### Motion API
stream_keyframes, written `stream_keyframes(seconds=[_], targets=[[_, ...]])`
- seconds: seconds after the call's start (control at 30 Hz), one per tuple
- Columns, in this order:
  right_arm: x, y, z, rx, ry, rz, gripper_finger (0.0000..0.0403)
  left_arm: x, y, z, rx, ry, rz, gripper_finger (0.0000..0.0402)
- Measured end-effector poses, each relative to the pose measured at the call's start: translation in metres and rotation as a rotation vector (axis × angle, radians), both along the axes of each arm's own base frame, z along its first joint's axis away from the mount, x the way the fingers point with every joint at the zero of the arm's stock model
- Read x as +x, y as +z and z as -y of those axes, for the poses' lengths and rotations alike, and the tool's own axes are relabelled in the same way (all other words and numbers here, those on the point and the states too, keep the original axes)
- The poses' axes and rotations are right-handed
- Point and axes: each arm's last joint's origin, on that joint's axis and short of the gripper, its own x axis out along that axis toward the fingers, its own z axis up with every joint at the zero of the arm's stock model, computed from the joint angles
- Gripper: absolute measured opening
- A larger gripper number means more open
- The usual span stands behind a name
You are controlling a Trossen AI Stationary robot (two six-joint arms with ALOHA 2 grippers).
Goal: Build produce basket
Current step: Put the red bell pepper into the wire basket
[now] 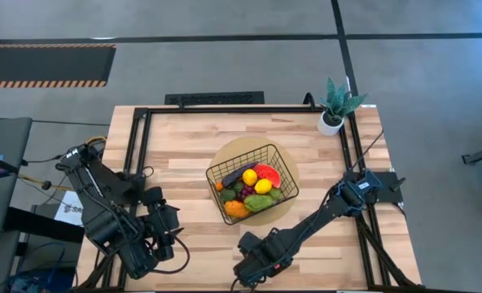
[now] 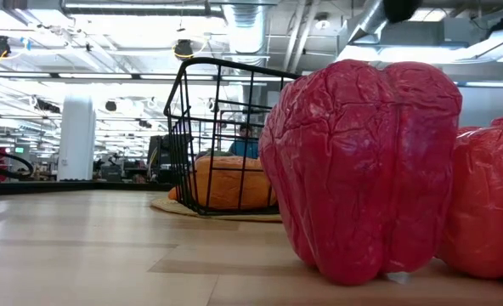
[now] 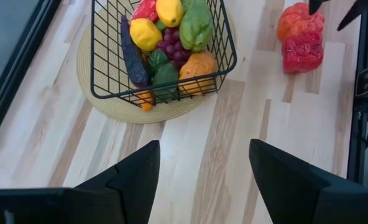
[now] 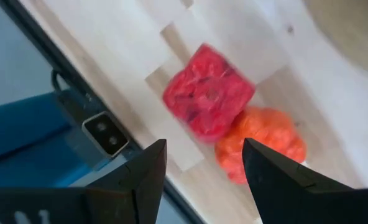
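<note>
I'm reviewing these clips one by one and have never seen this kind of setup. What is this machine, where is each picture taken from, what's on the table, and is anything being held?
It is a table robot with two dark arms, each ending in a two-finger gripper. One picture looks straight down, one looks level across the tabletop, and one comes from each wrist.

On the wooden table a black wire basket sits on a round tan mat, already filled with toy fruits and vegetables. A red pepper and an orange pepper lie outside it, touching, near the front edge. A potted plant stands in the far right corner.

The left gripper is open and empty, facing the basket. The right gripper is open above the two peppers. Nothing is held.
</note>
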Motion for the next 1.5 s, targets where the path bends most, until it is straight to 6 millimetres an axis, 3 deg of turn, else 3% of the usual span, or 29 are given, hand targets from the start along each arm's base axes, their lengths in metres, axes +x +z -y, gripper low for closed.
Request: stream_keyframes(seconds=[0.3,0.47,0.93,1.5], targets=[[0.001,-0.001,-0.002,-0.003,-0.021,0.023,0.0230,0.000,0.000,0.000,0.000,0.000,0.000,0.0234],[0.007,-0.021,-0.009,0.000,-0.017,-0.006,0.0230,0.000,0.000,0.000,0.000,0.000,0.000,0.0234],[0.012,-0.041,-0.011,-0.014,-0.014,-0.050,0.0230,0.000,0.000,0.000,0.000,0.000,0.000,0.0234],[0.022,-0.040,-0.003,0.044,0.027,-0.030,0.0230,0.000,0.000,0.000,0.005,-0.010,-0.006,0.0234]])
